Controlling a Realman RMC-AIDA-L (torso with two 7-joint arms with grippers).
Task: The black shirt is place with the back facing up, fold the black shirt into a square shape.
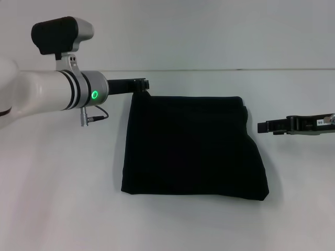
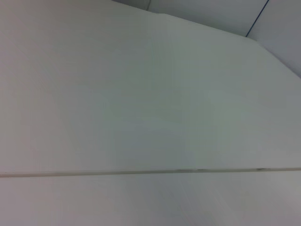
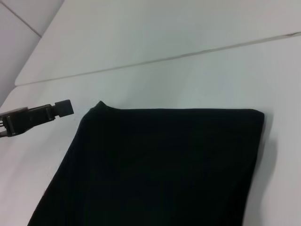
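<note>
The black shirt (image 1: 193, 146) lies folded; left gripper (image 1: 140, 83) sits by its far corner, unseen by the left wrist view.

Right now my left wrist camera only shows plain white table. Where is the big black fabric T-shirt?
Observer: The black shirt lies folded into a rough rectangle on the white table, in the middle of the head view.
Operator: Is my left gripper holding it?
Observer: No. The left gripper sits by the shirt's far left corner, with a gap showing in the right wrist view.
Operator: And the other one?
Observer: The right gripper is beside the shirt's right edge, apart from it.
</note>
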